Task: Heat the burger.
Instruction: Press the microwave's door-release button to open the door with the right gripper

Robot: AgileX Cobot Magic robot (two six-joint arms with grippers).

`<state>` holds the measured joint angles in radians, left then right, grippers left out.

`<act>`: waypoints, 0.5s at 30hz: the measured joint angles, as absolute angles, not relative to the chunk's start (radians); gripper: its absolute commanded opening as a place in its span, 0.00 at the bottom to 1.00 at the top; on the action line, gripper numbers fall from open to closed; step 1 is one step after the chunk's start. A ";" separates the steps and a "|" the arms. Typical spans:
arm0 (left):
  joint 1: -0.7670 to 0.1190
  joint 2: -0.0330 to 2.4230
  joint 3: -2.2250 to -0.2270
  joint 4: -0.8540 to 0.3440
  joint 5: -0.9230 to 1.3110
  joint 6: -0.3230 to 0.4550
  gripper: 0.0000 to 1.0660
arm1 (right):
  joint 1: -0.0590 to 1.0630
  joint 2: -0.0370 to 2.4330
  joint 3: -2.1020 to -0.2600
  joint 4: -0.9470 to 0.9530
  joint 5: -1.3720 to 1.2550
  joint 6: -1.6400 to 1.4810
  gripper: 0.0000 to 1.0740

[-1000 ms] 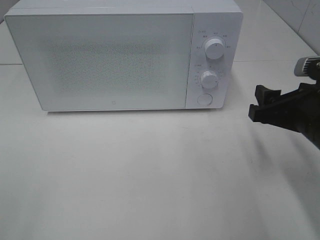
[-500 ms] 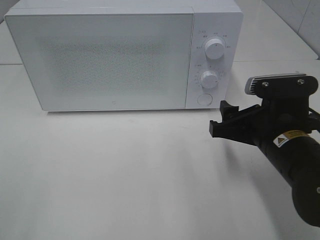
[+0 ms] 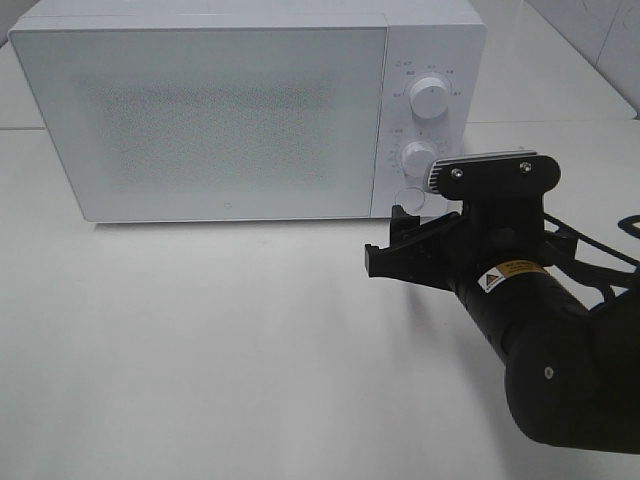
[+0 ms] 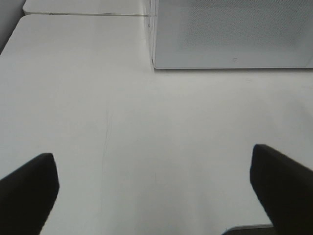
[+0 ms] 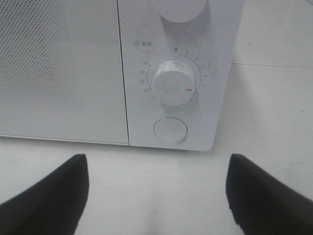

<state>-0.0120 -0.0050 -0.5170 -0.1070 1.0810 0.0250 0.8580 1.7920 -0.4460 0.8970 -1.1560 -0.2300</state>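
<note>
In the last second my right arm had swung in from the far right edge of the high view, and my right tool [image 3: 388, 243] now hung just in front of the lower corner of the boxy white microwave oven [image 3: 220, 110], close to its control panel. The wrist view looked straight at the round white push button [image 5: 170, 130] under the white timer dial [image 5: 172, 83], so I judged I was lining up to press that button and release the door. The door was shut, and nothing else on the plain white desk [image 3: 200, 350] had moved.

My right tool's jaws stood well apart, as they had a second ago, gripping nothing and touching neither the oven nor the desk that I could see. My left tool [image 4: 154, 183] was spread as wide as it goes, empty, above bare desk in front of the oven's other end.

The burger showed in no view; I could not tell whether it sat behind the speckled door.
</note>
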 measured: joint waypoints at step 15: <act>-0.012 -0.005 -0.517 -0.107 1.081 0.025 0.94 | 0.858 1.792 -0.452 0.915 -1.118 0.275 0.62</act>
<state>-0.0120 -0.0050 -0.5170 -0.1070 1.0810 0.0250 0.8580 1.7920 -0.4520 0.9150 -1.1180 0.2750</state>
